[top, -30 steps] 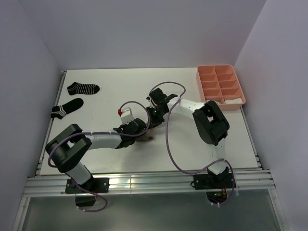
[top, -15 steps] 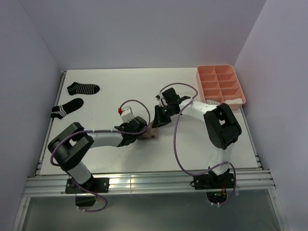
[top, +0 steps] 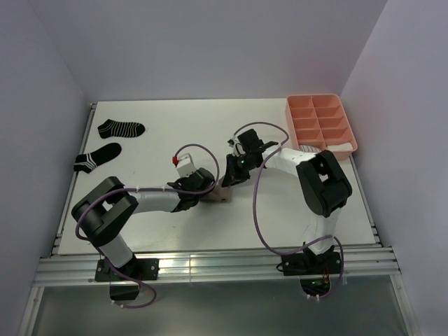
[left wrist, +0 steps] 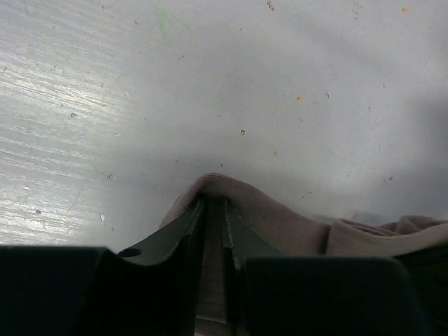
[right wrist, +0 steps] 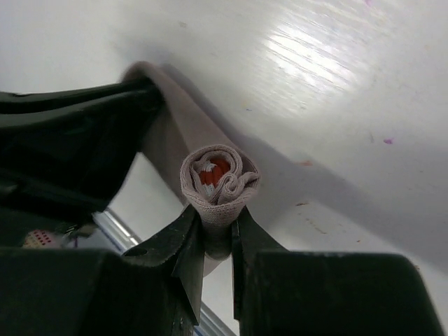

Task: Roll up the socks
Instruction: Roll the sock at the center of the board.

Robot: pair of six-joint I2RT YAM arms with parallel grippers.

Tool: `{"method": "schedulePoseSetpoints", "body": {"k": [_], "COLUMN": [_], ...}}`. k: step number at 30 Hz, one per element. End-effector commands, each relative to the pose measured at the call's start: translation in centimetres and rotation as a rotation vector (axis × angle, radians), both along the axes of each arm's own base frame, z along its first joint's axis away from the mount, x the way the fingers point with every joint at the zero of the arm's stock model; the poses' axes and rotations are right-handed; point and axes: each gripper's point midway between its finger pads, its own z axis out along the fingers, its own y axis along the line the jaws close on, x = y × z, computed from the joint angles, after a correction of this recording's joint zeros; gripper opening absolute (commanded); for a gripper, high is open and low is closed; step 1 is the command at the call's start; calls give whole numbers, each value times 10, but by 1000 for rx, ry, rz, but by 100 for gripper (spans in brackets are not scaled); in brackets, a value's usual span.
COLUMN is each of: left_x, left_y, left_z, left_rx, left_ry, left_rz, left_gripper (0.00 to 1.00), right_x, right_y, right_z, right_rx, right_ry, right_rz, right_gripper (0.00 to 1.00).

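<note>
Right claw was pinched on the rolled sock mid-table, left claw clamped on its loose end; we reckoned keeping that end taut would wind it tight.

From above, the taupe sock is nearly all covered by the left end effector and right end effector meeting over it. At the left wrist it runs off the lower and right edges behind blurred fingers. At the right wrist its rolled end's underside sits hidden between the fingers. Well to the sock's right, a white item in the pink tray is too small to identify.
</note>
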Motion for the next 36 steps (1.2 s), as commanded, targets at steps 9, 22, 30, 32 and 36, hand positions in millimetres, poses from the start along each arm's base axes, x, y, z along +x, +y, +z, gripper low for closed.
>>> {"method": "schedulePoseSetpoints", "body": {"k": [9, 22, 30, 32, 36], "left_x": [-15, -34, -70, -82, -87], "left_y": [28, 14, -7, -22, -41], "left_z": [-13, 81, 96, 94, 79], "left_rx": [113, 13, 46, 58, 156], "left_ry": [81, -121, -175, -173, -166], "left_rz": [-4, -79, -219, -267, -297], "left_gripper": [26, 55, 69, 70, 72], "right_x": [-3, -6, -8, -8, -8], "right_y": [-35, -30, -15, -14, -11], "right_z": [-39, -53, -59, -59, -60], "right_rx": [-380, -672, -711, -725, -737], "right_ry": [0, -24, 31, 45, 76], "right_rz": [-46, -33, -36, -42, -50], "right_gripper": [0, 0, 0, 0, 0]}}
